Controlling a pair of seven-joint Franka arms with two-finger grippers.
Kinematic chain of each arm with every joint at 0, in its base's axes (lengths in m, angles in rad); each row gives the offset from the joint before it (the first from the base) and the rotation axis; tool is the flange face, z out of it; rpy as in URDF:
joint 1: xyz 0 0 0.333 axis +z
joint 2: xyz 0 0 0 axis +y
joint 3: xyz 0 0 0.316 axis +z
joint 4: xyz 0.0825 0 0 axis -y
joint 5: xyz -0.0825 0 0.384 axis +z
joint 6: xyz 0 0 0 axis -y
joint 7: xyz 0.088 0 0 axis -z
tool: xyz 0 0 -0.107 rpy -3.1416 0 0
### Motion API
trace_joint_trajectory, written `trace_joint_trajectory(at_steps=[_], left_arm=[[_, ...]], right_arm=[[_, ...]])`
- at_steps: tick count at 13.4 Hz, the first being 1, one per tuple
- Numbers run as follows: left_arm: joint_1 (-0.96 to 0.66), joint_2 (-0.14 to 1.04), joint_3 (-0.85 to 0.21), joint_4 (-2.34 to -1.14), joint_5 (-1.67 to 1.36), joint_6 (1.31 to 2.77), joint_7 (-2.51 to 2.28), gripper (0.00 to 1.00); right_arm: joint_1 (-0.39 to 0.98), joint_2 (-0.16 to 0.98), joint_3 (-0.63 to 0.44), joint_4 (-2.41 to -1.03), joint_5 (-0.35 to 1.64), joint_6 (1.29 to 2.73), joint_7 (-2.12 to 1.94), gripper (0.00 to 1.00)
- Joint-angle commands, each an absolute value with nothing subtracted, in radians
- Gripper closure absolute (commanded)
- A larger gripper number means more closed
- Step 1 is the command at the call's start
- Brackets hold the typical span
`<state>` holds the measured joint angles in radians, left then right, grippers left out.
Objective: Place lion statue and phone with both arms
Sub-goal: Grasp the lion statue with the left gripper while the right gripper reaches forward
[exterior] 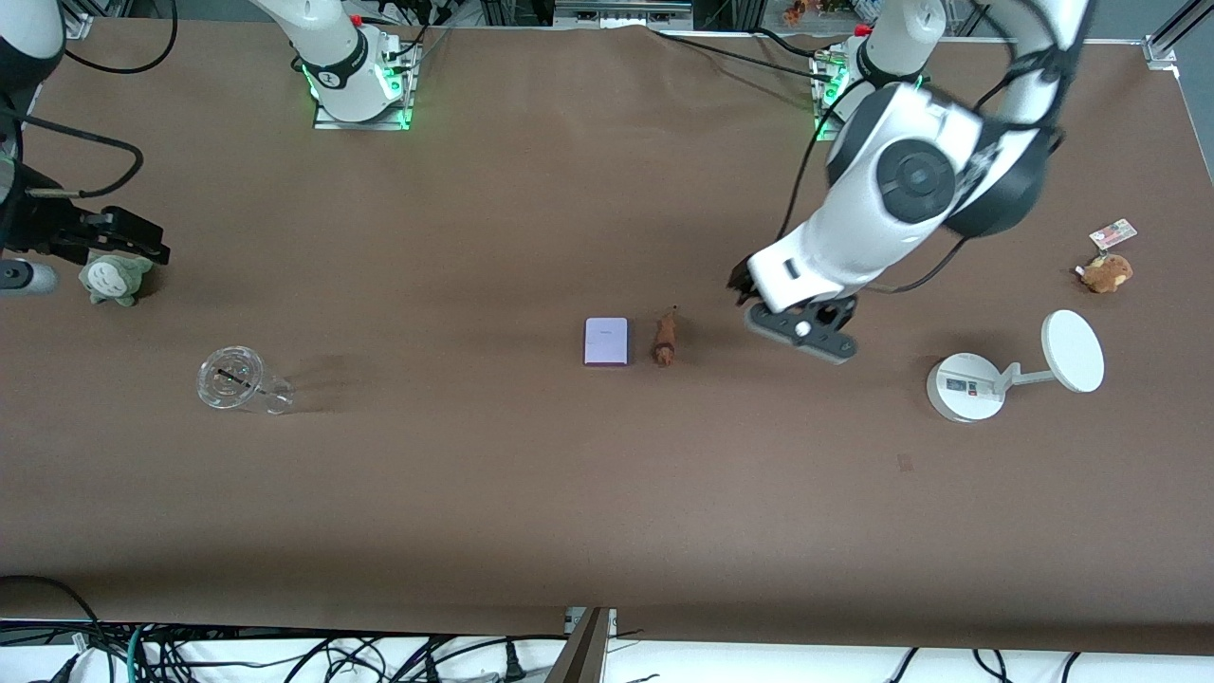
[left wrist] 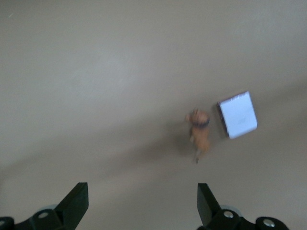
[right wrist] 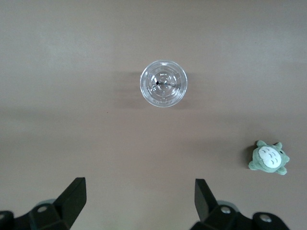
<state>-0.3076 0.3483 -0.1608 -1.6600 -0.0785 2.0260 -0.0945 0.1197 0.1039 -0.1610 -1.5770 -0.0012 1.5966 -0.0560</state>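
Lying side by side mid-table, the phone [exterior: 606,341] and lion statue [exterior: 665,340] have bare table [exterior: 531,493] all round. The left tool [exterior: 801,318] hangs just beside the lion statue, toward the left arm's end. The left wrist view shows its fingers [left wrist: 76,203] spread wide, holding nothing. The right wrist view shows the right tool [right wrist: 139,203] wide open, empty, over a clear cup [right wrist: 163,83] and grey plush [right wrist: 268,158].
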Motion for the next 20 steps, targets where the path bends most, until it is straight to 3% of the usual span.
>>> trace_joint_trajectory(at_steps=[1, 6, 12, 17, 18, 20], left_arm=[[-0.369, 0.443, -0.152, -1.66, -0.095, 2.188, -0.185, 0.0], [-0.463, 0.555, -0.152, -1.778, -0.078, 2.511, -0.366, 0.0], [-0.529, 0.629, -0.147, -1.812, -0.077, 2.603, -0.408, 0.0], [-0.54, 0.647, -0.143, -1.81, 0.003, 2.606, -0.408, 0.0], [-0.54, 0.652, -0.143, -1.809, 0.014, 2.606, -0.408, 0.14], [-0.537, 0.649, -0.143, -1.809, 0.021, 2.605, -0.397, 0.9]], right_arm=[[0.113, 0.126, -0.155, -1.562, 0.009, 1.594, -0.06, 0.0], [0.12, 0.149, -0.152, -1.563, 0.009, 1.605, -0.052, 0.0], [0.124, 0.196, -0.149, -1.563, 0.011, 1.606, -0.057, 0.0], [0.23, 0.221, -0.144, -1.563, 0.011, 1.664, 0.004, 0.0], [0.247, 0.235, -0.143, -1.562, 0.012, 1.666, 0.038, 0.0], [0.317, 0.283, -0.143, -1.563, 0.037, 1.719, 0.101, 0.0]])
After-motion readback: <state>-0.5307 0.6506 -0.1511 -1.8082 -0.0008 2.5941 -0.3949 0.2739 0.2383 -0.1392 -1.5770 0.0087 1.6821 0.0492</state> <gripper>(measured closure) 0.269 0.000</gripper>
